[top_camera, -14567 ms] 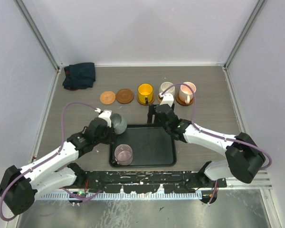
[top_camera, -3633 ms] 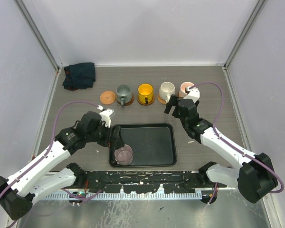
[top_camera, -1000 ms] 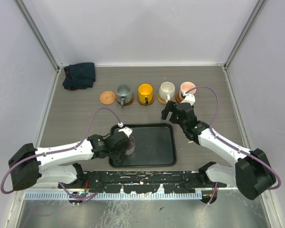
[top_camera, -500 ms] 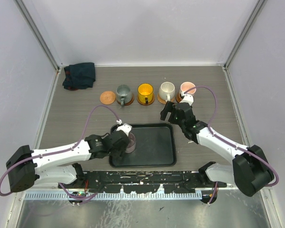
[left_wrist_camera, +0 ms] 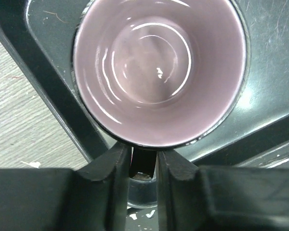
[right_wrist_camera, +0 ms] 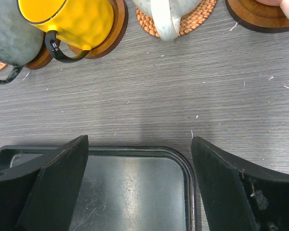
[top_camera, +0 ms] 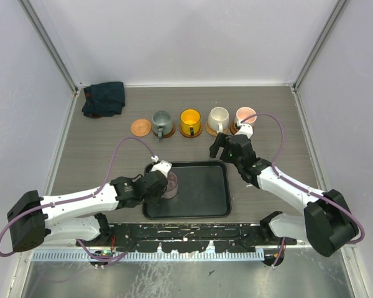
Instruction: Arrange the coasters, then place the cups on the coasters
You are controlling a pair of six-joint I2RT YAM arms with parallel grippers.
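Observation:
The mauve cup (top_camera: 169, 185) (left_wrist_camera: 159, 72) stands upright in the left part of the black tray (top_camera: 202, 194) (left_wrist_camera: 41, 89). My left gripper (top_camera: 162, 189) (left_wrist_camera: 143, 155) is shut on its dark handle, one finger on each side. Grey-green (top_camera: 161, 119), yellow-orange (top_camera: 190, 120), cream white (top_camera: 218, 116) and pink (top_camera: 245, 115) cups sit on coasters in a row behind the tray. One bare coaster (top_camera: 140, 127) lies at the row's left end. My right gripper (top_camera: 222, 146) (right_wrist_camera: 139, 140) hangs open over the tray's far right corner, holding nothing.
A dark blue cloth (top_camera: 104, 98) lies bunched at the back left corner. In the right wrist view the yellow-orange cup (right_wrist_camera: 72, 19) and the cream white cup (right_wrist_camera: 166, 12) are just beyond the tray's (right_wrist_camera: 135, 187) far rim. Walls enclose the table on three sides.
The left jaws have narrowed onto the mauve cup's handle. The right arm has shifted sideways and stays open.

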